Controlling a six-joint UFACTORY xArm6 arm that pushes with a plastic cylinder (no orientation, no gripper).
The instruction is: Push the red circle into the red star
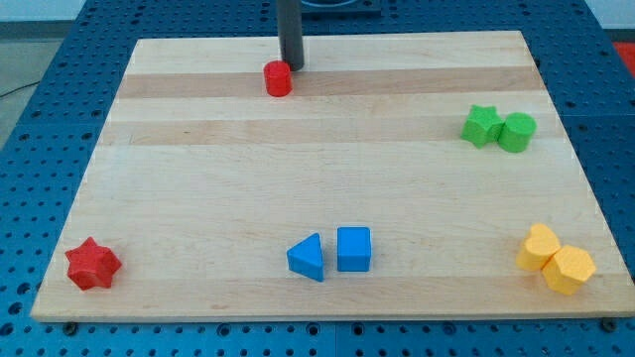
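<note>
My tip (294,67) rests at the far edge of the worktop (198,188), just beside the red circle (278,78) on its far right; being a bare rod, this tool has nothing to open or close. The red star (92,264) sits well apart, at the near left corner.

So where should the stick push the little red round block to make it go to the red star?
No gripping here, only pushing. My tip sits at the small red circle block's upper-right side, opposite the red star block at the view's bottom left. Push there; its round side may slip off-centre.
</note>
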